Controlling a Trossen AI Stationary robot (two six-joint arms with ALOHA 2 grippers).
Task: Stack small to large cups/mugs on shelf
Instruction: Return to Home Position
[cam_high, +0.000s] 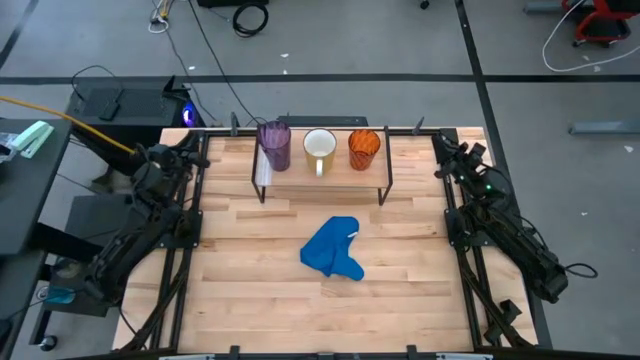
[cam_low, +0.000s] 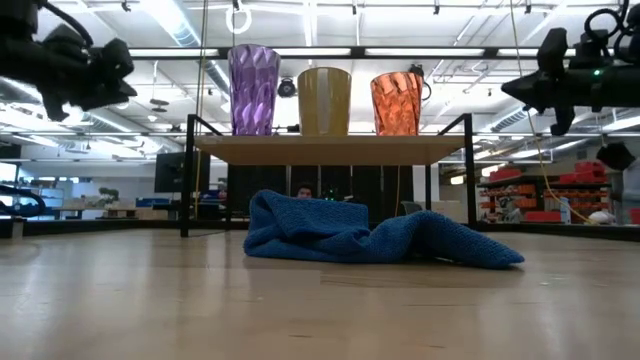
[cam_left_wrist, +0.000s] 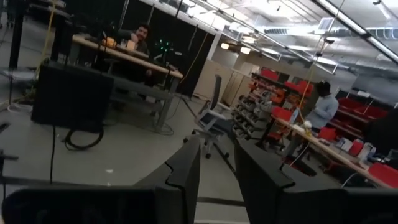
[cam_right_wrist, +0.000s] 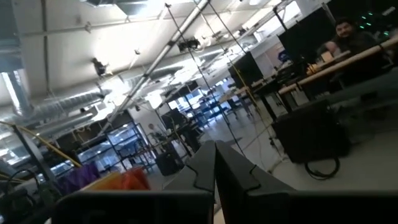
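The purple cup (cam_high: 274, 145), the yellow handled mug (cam_high: 319, 148) and the orange cup (cam_high: 363, 148) stand upright side by side on their bases on the low wooden shelf (cam_high: 320, 181), purple at the left, orange at the right. The low view shows the same row on the shelf board (cam_low: 330, 150). My left gripper (cam_high: 190, 150) is raised at the table's far left corner, slightly open and empty (cam_left_wrist: 217, 171). My right gripper (cam_high: 445, 150) is raised at the far right corner, shut and empty (cam_right_wrist: 216, 163).
A crumpled blue cloth (cam_high: 332, 250) lies on the tabletop in front of the shelf, near the middle. Bare wood lies on either side of it and toward the near edge. People sit at desks in the room beyond the table.
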